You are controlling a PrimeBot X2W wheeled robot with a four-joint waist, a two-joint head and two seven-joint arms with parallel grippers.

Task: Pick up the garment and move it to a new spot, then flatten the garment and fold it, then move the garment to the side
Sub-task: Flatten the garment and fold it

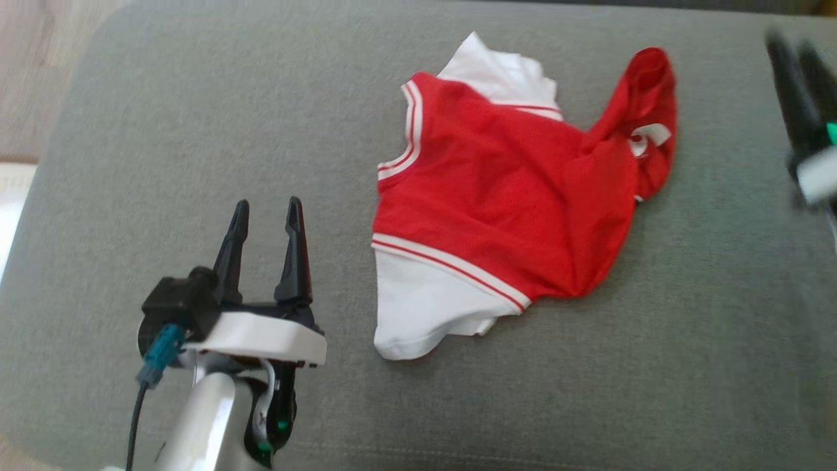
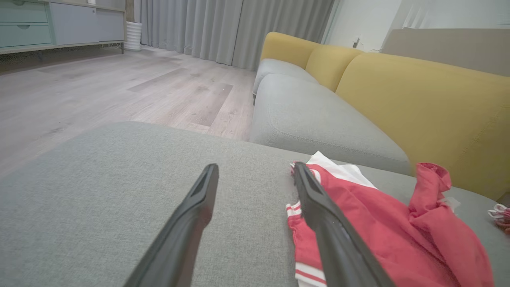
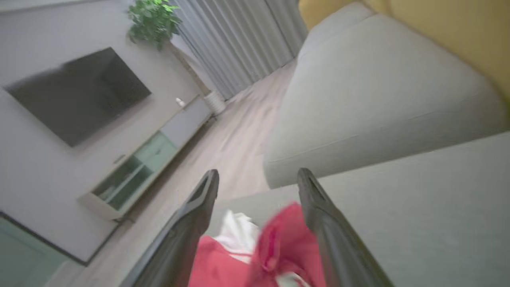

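Here's the garment (image 1: 497, 196), a red top with white sleeves and striped trim. It lies crumpled on the grey cushion (image 1: 131, 163), a touch off centre toward 2 o'clock in the head view. One white sleeve spills out at its 7 o'clock, another peeks at 12, and a red fold stands up at its 2 o'clock.

The left gripper (image 1: 267, 203) sits at the garment's 8 o'clock, near but clear of the cloth, fingers spread with nothing between them. The right gripper (image 1: 791, 46) is at 2 o'clock of the frame, apart from the cloth and smeared with blur. Its own wrist view settles the state: fingers wide apart and empty, with the raised red fold framed between them.

Handling, by my read: thin jersey, light and limp, nothing to break, but it will sag and bunch from a single pinch. The best holds look like the striped edge at its 9 o'clock and the raised fold at 2, one per claw.

The left wrist view gives what the head camera misses: the yellow sofa back (image 2: 418, 99), the wooden floor (image 2: 99, 87), and a small red-and-white scrap (image 2: 501, 215) at 3 o'clock, too cropped to name. The right wrist view adds a wall screen (image 3: 75, 95) and a potted plant (image 3: 153, 20)
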